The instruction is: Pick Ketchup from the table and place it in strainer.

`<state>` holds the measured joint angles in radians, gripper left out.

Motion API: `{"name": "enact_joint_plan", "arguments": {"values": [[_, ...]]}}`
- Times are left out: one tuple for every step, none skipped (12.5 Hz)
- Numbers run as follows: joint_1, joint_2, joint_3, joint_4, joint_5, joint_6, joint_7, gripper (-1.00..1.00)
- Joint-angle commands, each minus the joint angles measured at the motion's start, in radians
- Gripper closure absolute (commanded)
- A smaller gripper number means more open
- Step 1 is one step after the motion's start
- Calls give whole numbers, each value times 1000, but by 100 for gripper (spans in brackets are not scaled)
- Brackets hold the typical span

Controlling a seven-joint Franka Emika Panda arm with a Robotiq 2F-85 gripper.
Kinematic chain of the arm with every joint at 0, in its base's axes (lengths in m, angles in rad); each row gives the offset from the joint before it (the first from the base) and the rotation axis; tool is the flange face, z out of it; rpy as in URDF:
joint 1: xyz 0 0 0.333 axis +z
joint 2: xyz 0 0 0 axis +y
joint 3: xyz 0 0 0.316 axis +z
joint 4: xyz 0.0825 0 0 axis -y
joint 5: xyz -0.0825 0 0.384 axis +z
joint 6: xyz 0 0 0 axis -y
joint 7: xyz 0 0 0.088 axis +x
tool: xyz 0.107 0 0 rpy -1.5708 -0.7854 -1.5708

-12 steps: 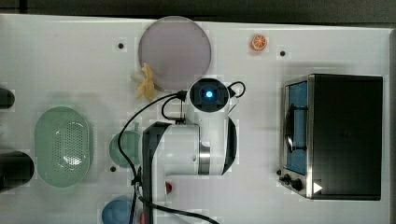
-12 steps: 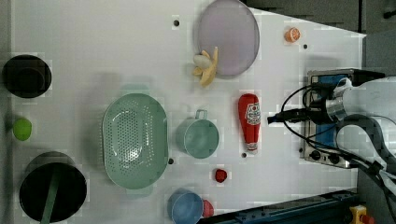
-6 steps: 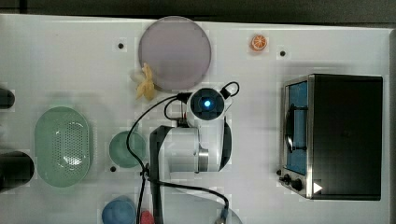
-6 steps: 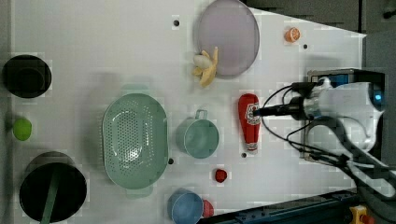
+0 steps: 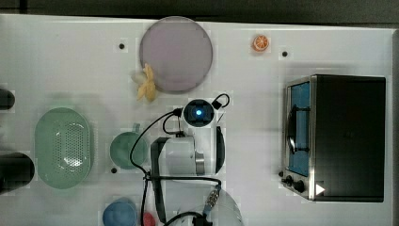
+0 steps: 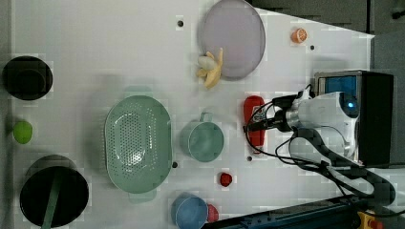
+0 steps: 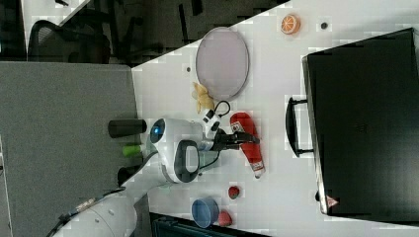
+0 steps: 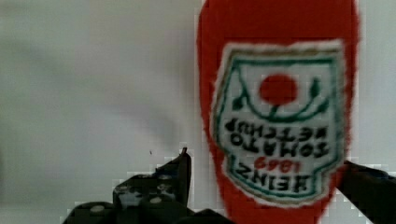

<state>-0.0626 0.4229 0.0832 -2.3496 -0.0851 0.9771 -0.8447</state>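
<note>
The Ketchup (image 6: 253, 112) is a red squeeze bottle lying flat on the white table, between the green cup and the black oven. My gripper (image 6: 261, 119) hovers just over its labelled middle, open, with nothing held. In the wrist view the Ketchup (image 8: 280, 107) lies with its white label up between my two dark fingers (image 8: 180, 172), the gripper (image 8: 275, 186) straddling it. The right view has the gripper (image 7: 245, 138) above the Ketchup (image 7: 252, 148). The mint-green strainer (image 6: 137, 100) sits empty at the left view's left, beyond the cup; in the top view the strainer (image 5: 63, 115) is at the left.
A green cup with handle (image 6: 203, 140) stands between bottle and strainer. A purple plate (image 5: 176, 54) and banana (image 5: 147, 84) lie at the back, a black oven (image 5: 339, 136) on the top view's right. A blue bowl (image 6: 190, 212) and small red piece (image 6: 225, 179) sit near the front.
The arm has swung toward the left view's left and come down over the bottle. The gripper has stayed open, and the bottle has not moved.
</note>
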Motion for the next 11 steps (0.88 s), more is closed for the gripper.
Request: {"name": "enact_joint_plan", "arguments": {"values": [[2,-20,5,7,-3,49,-30,-69],[2,-20,3,3,-3,52,-30,-43],[2,-30,3,6,-3,57,-30,-26],[2,-47,4,5,-2,53,-28,-26],[2,-75,5,5,-1,45,-24,-26],[2,-114,5,5,-1,42,-22,-26],[2,-164,6,5,-1,30,-22,-26],[2,-223,10,6,0,-10,-22,-26],[2,-285,16,12,0,-75,-21,-26],[4,-346,25,24,2,-162,-12,-26],[6,-401,38,42,5,-255,-3,-26]]}}
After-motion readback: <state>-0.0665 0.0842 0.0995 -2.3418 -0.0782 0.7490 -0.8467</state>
